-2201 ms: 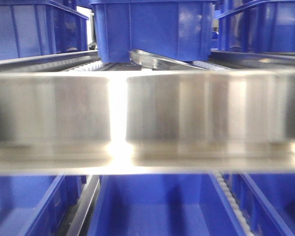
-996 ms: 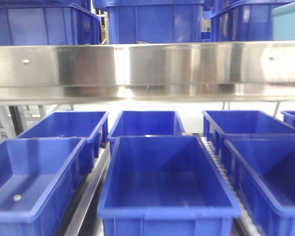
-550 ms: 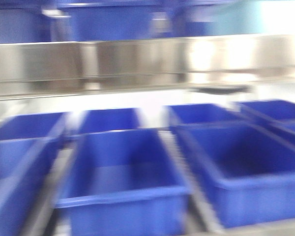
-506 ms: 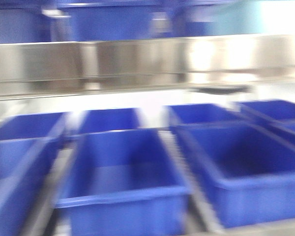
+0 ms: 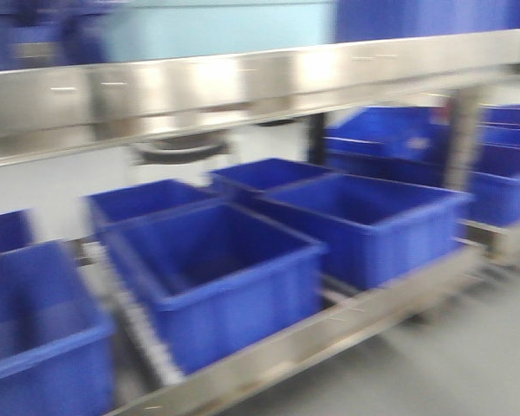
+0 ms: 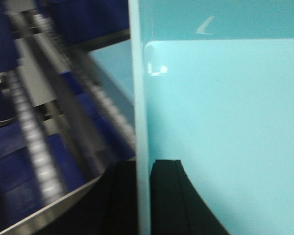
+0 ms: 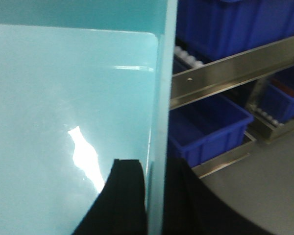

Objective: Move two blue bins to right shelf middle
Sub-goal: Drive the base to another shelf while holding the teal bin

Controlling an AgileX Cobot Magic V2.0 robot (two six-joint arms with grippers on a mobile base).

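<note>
A pale cyan-blue bin (image 6: 225,107) fills the right half of the left wrist view. My left gripper (image 6: 143,166) is shut on its thin side wall, one black finger (image 6: 169,196) inside and the other outside. In the right wrist view the same pale plastic of a blue bin (image 7: 54,88) fills the left half. My right gripper (image 7: 154,169) is shut on its wall, one finger (image 7: 125,196) inside. Whether this is one bin or two stacked is not visible. In the blurred front view a pale cyan surface (image 5: 217,30) shows above the steel rail; neither gripper appears there.
A steel shelf rail (image 5: 243,82) crosses the front view. Below it stand several royal-blue bins (image 5: 217,277) on a roller shelf, with a steel upright (image 5: 459,143) and grey floor (image 5: 468,364) at right. A royal-blue bin (image 7: 210,129) and steel rail (image 7: 235,68) lie beside my right gripper.
The front view has swung along the shelf: the royal-blue bins now sit at an angle, grey floor and an upright have come into view, and the pale cyan surface has shifted from top right to top centre-left.
</note>
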